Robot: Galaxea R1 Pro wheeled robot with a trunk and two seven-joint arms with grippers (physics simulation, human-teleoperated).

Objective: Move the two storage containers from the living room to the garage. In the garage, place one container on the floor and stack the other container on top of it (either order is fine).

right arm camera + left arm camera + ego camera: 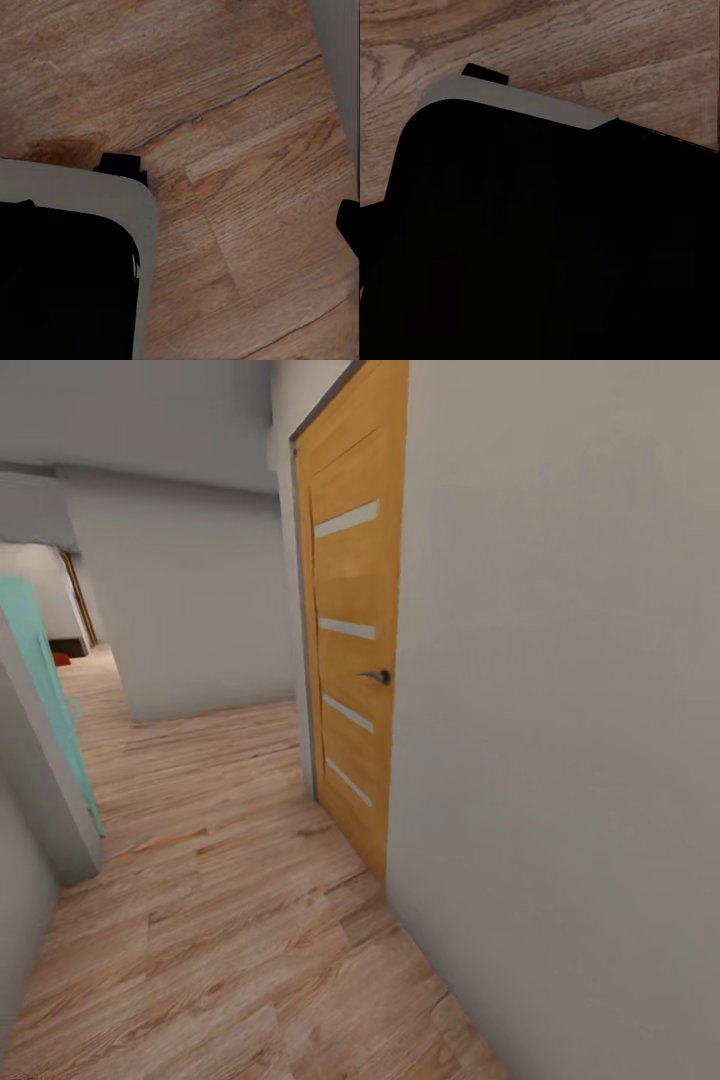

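I am in a hallway with a pale wood-plank floor [230, 920]. The two storage containers are out of view, and so are the garage and its floor. A small red shape [62, 658] lies far down the hall at the left, too distant to identify. The left wrist view looks down on my black base [540, 255] with its grey edge [510, 101] over the planks. In the right wrist view the same base [60, 285] and grey rim [142, 225] sit above the wood floor.
A shut honey-brown door [352, 650] with a dark handle [378, 676] stands close on the right, set in a grey wall [560, 740]. A teal door leaf [45, 690] and a grey wall corner [40, 800] narrow the left. The corridor runs on toward the far left.
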